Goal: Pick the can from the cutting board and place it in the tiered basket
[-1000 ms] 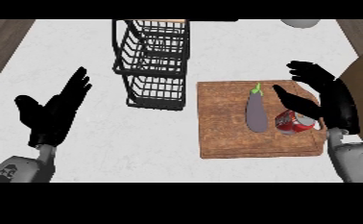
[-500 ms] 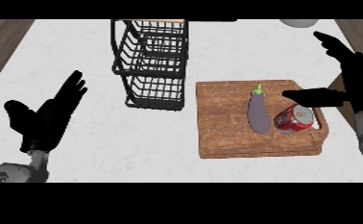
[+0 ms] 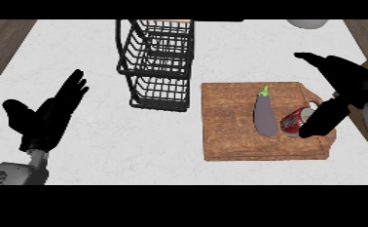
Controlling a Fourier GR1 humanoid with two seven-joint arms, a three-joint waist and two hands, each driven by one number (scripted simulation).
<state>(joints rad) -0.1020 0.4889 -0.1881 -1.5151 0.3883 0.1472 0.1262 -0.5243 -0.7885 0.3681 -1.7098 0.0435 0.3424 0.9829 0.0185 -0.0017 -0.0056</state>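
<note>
Red can (image 3: 293, 122) lies on the cutting board (image 3: 230, 123), label unreadable; right robot hand (image 3: 346, 81) at its 3 o'clock, spread open, holding nothing; left robot hand (image 3: 47, 118) open too.

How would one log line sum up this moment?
can: on cutting board, beside eggplant | right hand: open, beside can | left hand: open, resting, lower left

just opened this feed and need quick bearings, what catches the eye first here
The black tiered basket stands at the counter's upper middle. Right of it, a wooden cutting board bears a purple eggplant with a red can beside it. The right hand hangs open over the can's right side, while the left hand rests open near the view's left edge.
</note>
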